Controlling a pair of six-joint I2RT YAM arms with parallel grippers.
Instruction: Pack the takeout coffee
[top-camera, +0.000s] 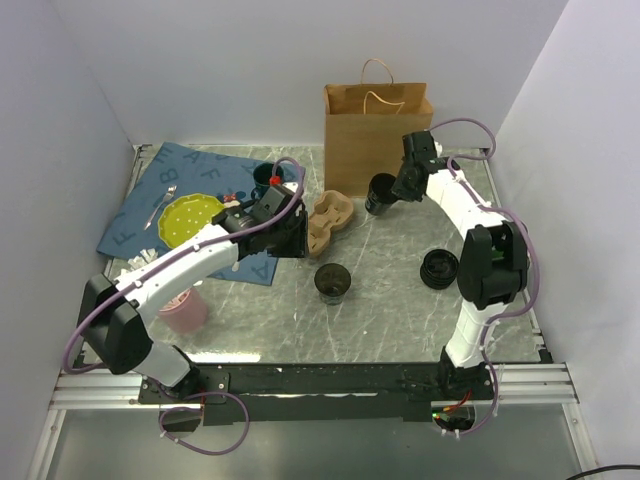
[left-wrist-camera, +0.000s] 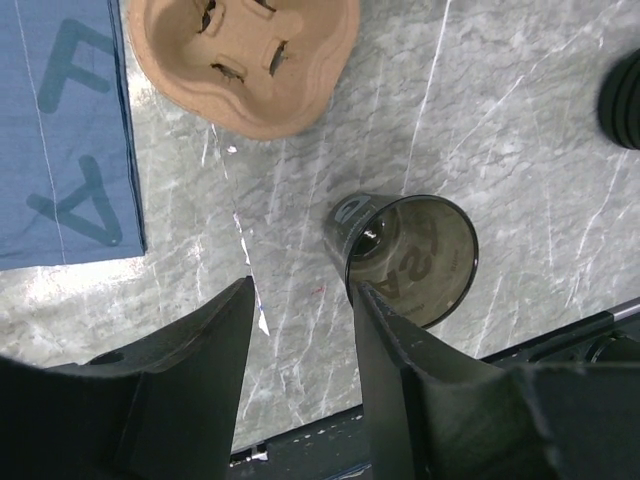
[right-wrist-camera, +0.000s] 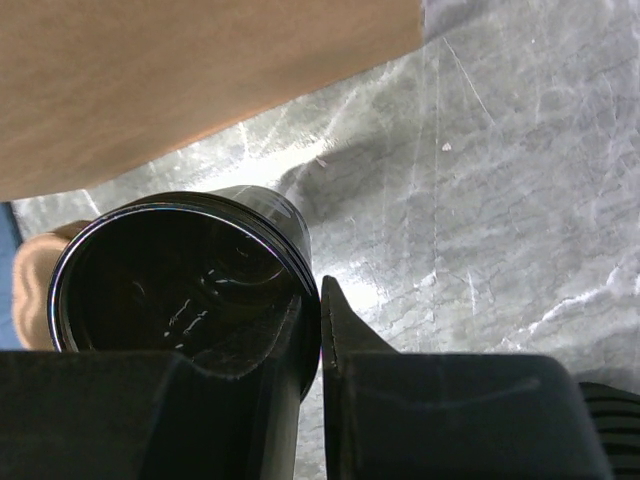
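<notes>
The takeout coffee is a black cup (top-camera: 380, 193) with no lid on it, standing in front of the brown paper bag (top-camera: 375, 130). My right gripper (top-camera: 398, 190) is shut on its rim. In the right wrist view one finger is inside the cup (right-wrist-camera: 170, 270) and the other outside, the gripper (right-wrist-camera: 310, 300) pinching the wall. A round black lid (top-camera: 438, 268) lies on the table to the right. My left gripper (left-wrist-camera: 302, 290) is open over bare table and holds nothing. It hangs beside a second dark see-through cup (left-wrist-camera: 415, 255).
A cardboard cup carrier (top-camera: 330, 220) sits left of the held cup. The see-through cup (top-camera: 332, 283) stands mid-table. A blue mat (top-camera: 190, 195) carries a yellow plate (top-camera: 190, 218) and a dark green mug (top-camera: 265, 178). A pink cup (top-camera: 185, 310) stands near the left arm.
</notes>
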